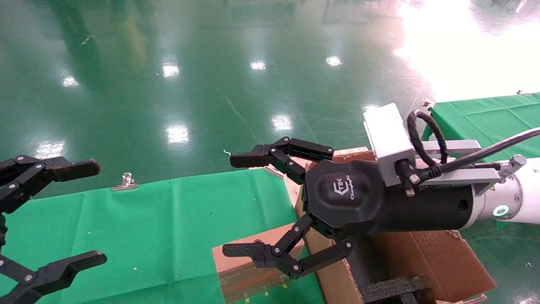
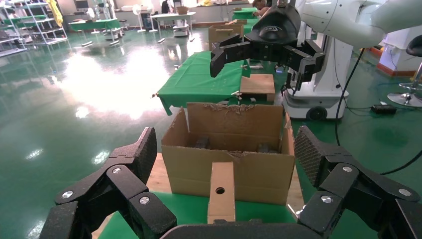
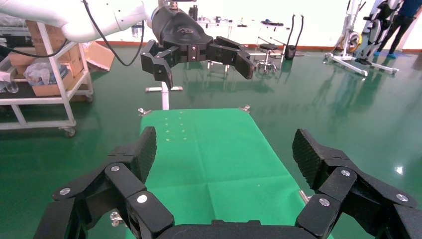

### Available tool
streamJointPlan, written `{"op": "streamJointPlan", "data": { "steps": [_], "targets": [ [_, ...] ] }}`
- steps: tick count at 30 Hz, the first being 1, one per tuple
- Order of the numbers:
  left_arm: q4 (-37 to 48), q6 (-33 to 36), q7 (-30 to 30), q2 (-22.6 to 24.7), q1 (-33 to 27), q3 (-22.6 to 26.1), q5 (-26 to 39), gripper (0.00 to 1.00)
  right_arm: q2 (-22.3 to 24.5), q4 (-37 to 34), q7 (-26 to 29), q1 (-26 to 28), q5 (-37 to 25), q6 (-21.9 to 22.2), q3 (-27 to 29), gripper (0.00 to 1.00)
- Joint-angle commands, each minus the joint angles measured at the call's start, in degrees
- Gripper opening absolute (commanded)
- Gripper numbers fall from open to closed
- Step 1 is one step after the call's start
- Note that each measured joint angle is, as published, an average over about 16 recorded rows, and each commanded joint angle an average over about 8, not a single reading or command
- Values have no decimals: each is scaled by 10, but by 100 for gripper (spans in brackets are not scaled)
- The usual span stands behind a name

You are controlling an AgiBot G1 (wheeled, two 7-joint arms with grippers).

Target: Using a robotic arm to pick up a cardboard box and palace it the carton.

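The right hand [image 1: 242, 207] is held wide apart above the box [image 1: 249, 264]. The carton [image 1: 422, 261] is seen just behind it. The left hand [image 1: 80, 213] is also spread apart, parked.

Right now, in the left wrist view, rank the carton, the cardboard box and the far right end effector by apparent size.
1. carton
2. right end effector, farther away, so true size is unsure
3. cardboard box

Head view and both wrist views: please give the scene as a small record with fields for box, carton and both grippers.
cardboard box: on the green table, upright, beside the carton
carton: open, flaps up, black foam inside
right gripper: open, raised above the cardboard box, holds nothing
left gripper: open, over the table's left part, holds nothing
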Motion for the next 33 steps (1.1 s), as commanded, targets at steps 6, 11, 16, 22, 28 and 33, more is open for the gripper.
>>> {"op": "streamJointPlan", "data": {
  "steps": [6,11,16,22,28,33],
  "targets": [
    [0,0,0,0,0,0,0,100,0,0,0,0,0,0,0,100],
    [0,0,0,0,0,0,0,100,0,0,0,0,0,0,0,100],
    [0,0,0,0,0,0,0,81,0,0,0,0,0,0,0,100],
    [0,0,0,0,0,0,0,6,0,0,0,0,0,0,0,100],
    [0,0,0,0,0,0,0,0,0,-1,0,0,0,0,0,100],
    [0,0,0,0,0,0,0,0,-2,-6,-1,7,-18,0,-8,100]
  ]
}}
